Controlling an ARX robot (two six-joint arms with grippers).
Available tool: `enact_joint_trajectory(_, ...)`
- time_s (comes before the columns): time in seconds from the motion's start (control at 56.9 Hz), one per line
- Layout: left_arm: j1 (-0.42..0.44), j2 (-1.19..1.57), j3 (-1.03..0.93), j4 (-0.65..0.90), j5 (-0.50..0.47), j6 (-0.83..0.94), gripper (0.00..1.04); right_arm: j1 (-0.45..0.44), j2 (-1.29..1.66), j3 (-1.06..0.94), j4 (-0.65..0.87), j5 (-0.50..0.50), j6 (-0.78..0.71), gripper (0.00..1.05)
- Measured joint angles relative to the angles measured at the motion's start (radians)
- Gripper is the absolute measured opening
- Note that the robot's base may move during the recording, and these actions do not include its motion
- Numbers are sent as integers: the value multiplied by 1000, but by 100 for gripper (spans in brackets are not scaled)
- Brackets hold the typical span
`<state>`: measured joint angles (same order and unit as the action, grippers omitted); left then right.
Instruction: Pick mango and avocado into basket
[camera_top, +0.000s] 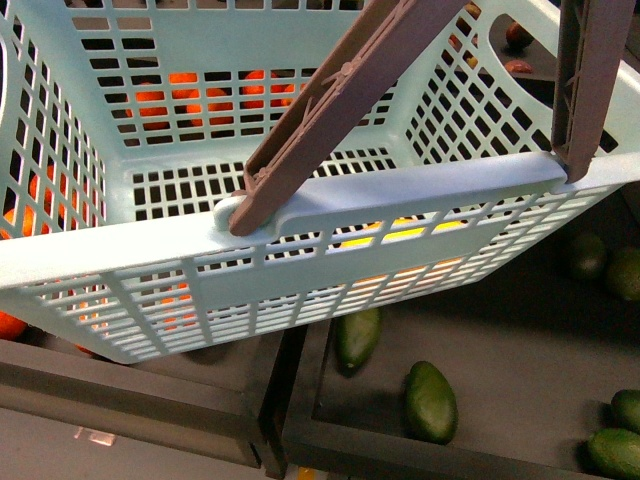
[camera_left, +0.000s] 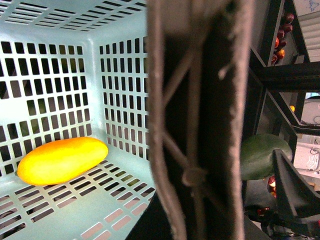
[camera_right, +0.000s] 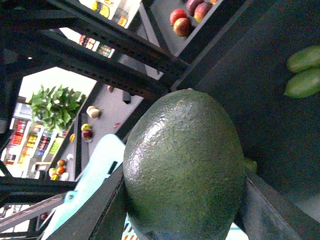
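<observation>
Holds avocado (camera_right: 184, 165) clenched in right pincer (camera_right: 185, 205), long axis roughly along fingers (camera_right: 100, 215), just outside basket (camera_right: 95, 170) wall; needs carrying over rim toward mango (camera_left: 62, 160).

**Camera layout: all three close in**

Front cam looks down, hard up against the basket (camera_top: 300, 215) near wall. Left wrist cam sits right behind a handle (camera_left: 200, 125), facing into the basket at the mango (camera_left: 62, 160). Right wrist cam is tight on the avocado (camera_right: 185, 165). All three share the basket.
</observation>
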<state>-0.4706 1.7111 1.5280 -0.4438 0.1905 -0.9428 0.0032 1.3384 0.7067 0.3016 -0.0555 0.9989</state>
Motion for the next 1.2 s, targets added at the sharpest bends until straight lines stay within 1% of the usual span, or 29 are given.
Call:
enact_joint_trajectory(0.053,0,0,0,0,0,0,5,42,10,25,10,29,13,55)
enact_joint_trajectory(0.088,0,0,0,0,0,0,5,87,22,46,17,65,8,55)
enact_joint_trajectory(0.246,0,0,0,0,3,0,5,248,69,84,19,151,-22,54)
enact_joint_trajectory(0.404,0,0,0,0,2,0,5,323,99,109,15,188,-43,54)
enact_joint_trajectory(0.527,0,0,0,0,0,0,5,356,143,136,7,214,-52,54)
enact_joint_trajectory(0.563,0,0,0,0,0,0,5,359,156,142,7,216,-53,54)
enact_joint_trajectory(0.598,0,0,0,0,0,0,5,361,166,143,5,217,-55,59)
enact_joint_trajectory(0.686,0,0,0,0,2,0,5,360,172,144,-3,219,-52,77)
enact_joint_trajectory(0.738,0,0,0,0,2,0,5,354,167,144,-5,219,-52,85)
enact_joint_trajectory(0.774,0,0,0,0,2,0,5,344,158,144,-12,214,-53,93)
enact_joint_trajectory(0.826,0,0,0,0,3,0,5,330,141,138,-19,210,-55,99)
enact_joint_trajectory(0.914,-1,2,0,0,1,-2,5,298,95,121,-41,209,-73,96)
enact_joint_trajectory(1.037,0,2,0,-1,0,0,5,223,-5,90,-117,218,-132,97)
enact_joint_trajectory(1.108,1,2,0,-1,-5,0,5,192,-43,82,-128,234,-157,97)
enact_joint_trajectory(1.125,1,2,0,-1,-5,0,5,186,-47,69,-90,242,-196,95)
enact_joint_trajectory(1.143,1,2,0,-1,-5,0,5,182,-54,45,-19,243,-249,92)
enact_joint_trajectory(1.16,1,2,0,-1,-5,0,5,174,-64,-8,109,237,-361,86)
enact_joint_trajectory(1.196,1,2,0,-1,-4,0,5,170,-75,-64,220,228,-468,80)
